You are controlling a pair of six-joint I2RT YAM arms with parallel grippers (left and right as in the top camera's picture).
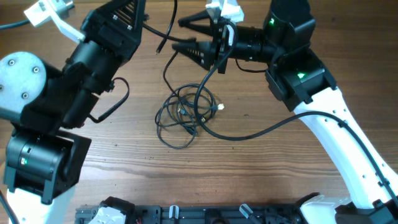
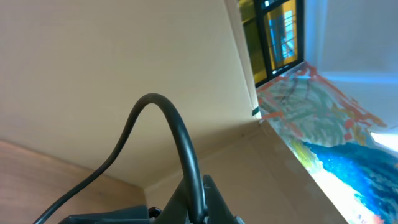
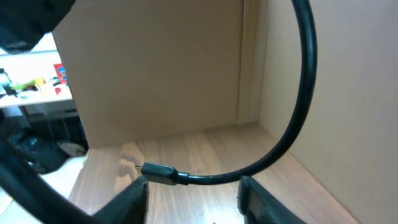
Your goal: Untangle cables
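The cables (image 1: pixel 186 112) lie bunched in loose black loops at the middle of the wooden table, with one pale metallic tip (image 1: pixel 219 107) at the right of the bunch. One strand rises from the bunch to my right gripper (image 1: pixel 178 34), which is open at the top centre, fingers pointing left. In the right wrist view a black cord with a plug (image 3: pixel 158 172) passes between the spread fingers (image 3: pixel 193 186) without being pinched. My left gripper (image 2: pixel 196 199) is shut on a black cord (image 2: pixel 180 137) that arcs up and off to the left. In the overhead view its fingers are out of frame.
A black cord (image 1: pixel 261 130) runs from the right gripper's mount rightward along the white right arm. A wire loop (image 1: pixel 118 93) hangs by the left arm. A black rack (image 1: pixel 205 214) lines the front edge. Cardboard walls (image 3: pixel 161 68) stand behind the table.
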